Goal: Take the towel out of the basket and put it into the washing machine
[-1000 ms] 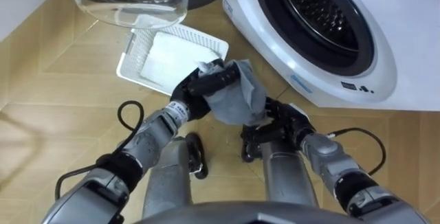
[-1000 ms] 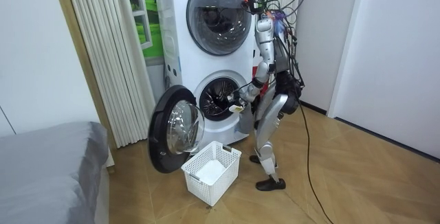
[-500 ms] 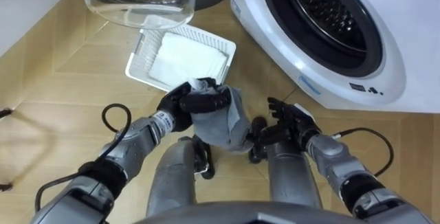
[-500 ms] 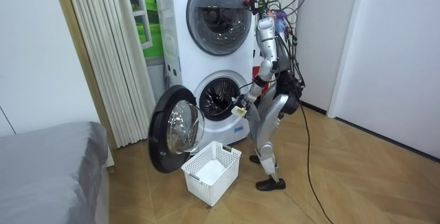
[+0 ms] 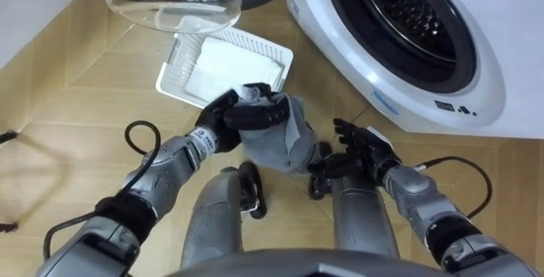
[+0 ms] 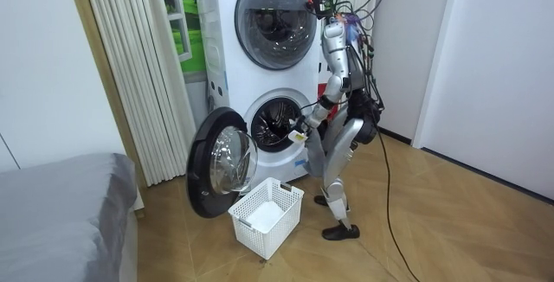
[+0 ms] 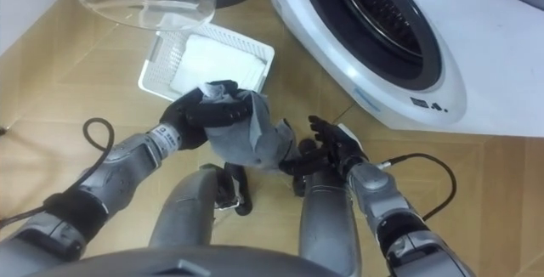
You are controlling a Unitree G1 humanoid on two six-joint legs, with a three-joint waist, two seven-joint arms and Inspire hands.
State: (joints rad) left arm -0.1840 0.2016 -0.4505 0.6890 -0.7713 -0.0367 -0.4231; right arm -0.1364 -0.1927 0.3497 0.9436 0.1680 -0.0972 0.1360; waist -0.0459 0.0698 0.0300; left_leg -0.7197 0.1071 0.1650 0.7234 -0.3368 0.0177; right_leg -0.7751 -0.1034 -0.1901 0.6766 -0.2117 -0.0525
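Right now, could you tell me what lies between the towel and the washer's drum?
Bare floor beyond the towel, then the washer's white front, in the left eye view.

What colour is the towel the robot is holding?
Grey. The towel shows best in the left eye view, clutched in the left hand.

I stand before the white front-loading washing machine [image 5: 365, 81]. Its round glass door [image 5: 170, 1] hangs open to its left. The white plastic slatted basket [image 5: 174, 60] sits on the floor under that door. In front of the machine, my left hand [image 5: 246, 115] clutches the grey cloth towel [image 5: 280, 137], with my right hand [image 5: 364, 148] just beside.
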